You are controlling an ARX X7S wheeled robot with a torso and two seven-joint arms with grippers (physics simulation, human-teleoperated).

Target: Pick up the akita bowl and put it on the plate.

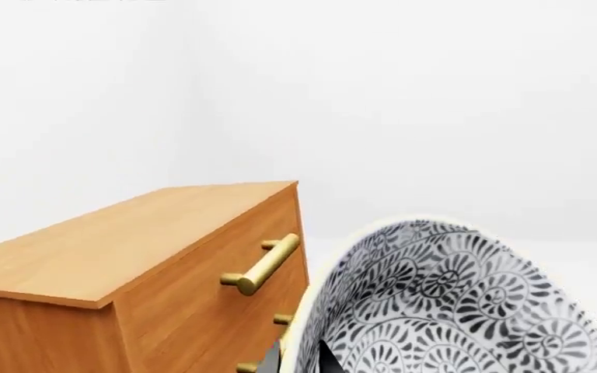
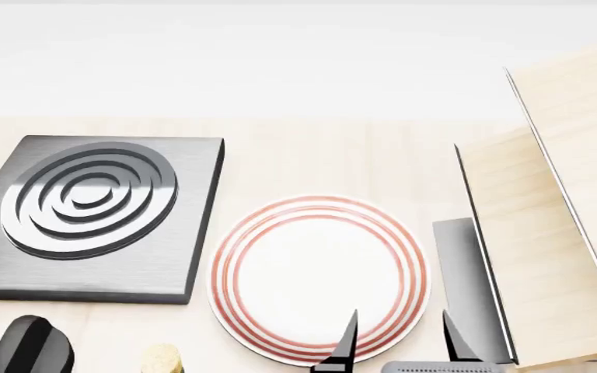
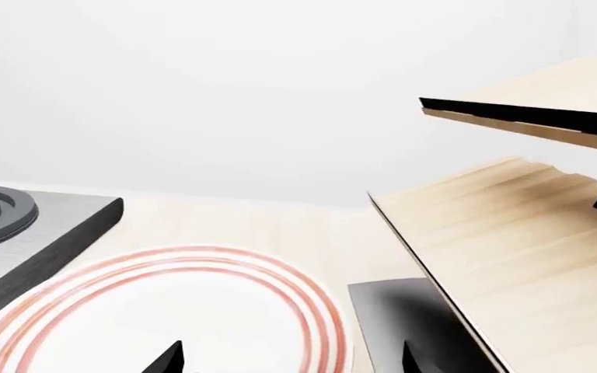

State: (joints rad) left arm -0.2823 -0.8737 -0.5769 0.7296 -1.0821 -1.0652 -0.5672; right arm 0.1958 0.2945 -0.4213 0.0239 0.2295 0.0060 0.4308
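1. Akita bowl [image 1: 454,303] filling the left wrist view close up, tilted with its patterned inside facing the camera; out of sight in the head view.
2. Left gripper [image 1: 304,359] barely visible as dark tips at the bowl's rim; apparently clamped on that rim, though too little shows to be sure.
3. Wooden cabinet [image 1: 143,272] with brass handles [image 1: 264,264] just beside the bowl.
4. Plate [image 2: 319,280] flat on the pale tabletop [image 2: 309,159], red rings around its rim, nothing on it.
5. Right gripper [image 2: 400,342] low over the plate's near edge, jaws spread well apart and holding nothing.
6. Dark square stove plate [image 2: 91,214] just left of the plate, apart from it.
7. Pale wooden shelf rack [image 2: 547,233] to the right of the plate.
8. Black knob [image 2: 29,346] near the stove plate's front corner.
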